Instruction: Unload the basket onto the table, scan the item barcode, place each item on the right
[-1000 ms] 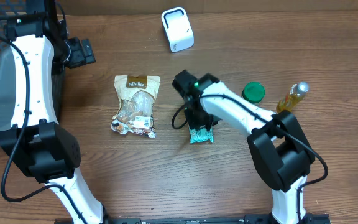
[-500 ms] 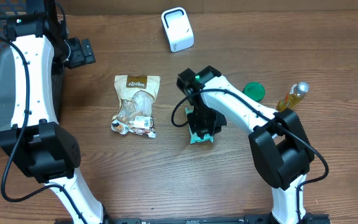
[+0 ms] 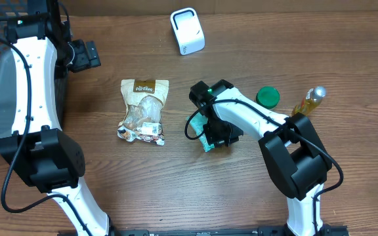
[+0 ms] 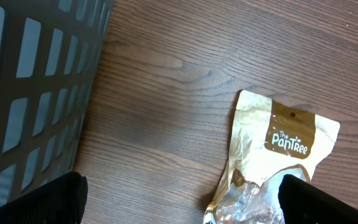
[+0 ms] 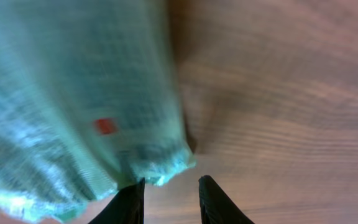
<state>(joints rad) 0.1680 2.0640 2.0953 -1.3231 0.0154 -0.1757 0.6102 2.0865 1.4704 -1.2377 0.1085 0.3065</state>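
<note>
A teal packet (image 3: 197, 125) lies on the wooden table at mid-right, partly under my right gripper (image 3: 219, 135). In the right wrist view the packet (image 5: 73, 106) fills the upper left, blurred. Its lower corner sits just above the left fingertip (image 5: 132, 196). My right gripper (image 5: 171, 182) has its jaws slightly apart, with only bare wood between them. A white scanner (image 3: 187, 31) stands at the back centre. My left gripper (image 3: 84, 56) hangs wide open at the far left, over the table beside a tan snack bag (image 4: 278, 155). No barcode shows.
The tan snack bag (image 3: 143, 111) lies left of centre. A dark mesh basket (image 4: 36, 68) stands at the left edge. A green lid (image 3: 267, 98) and a small yellow bottle (image 3: 309, 101) sit at the right.
My right gripper has moved a little, still partly over the teal packet. The packet has shifted left and turned a little. The left arm has stayed still.
</note>
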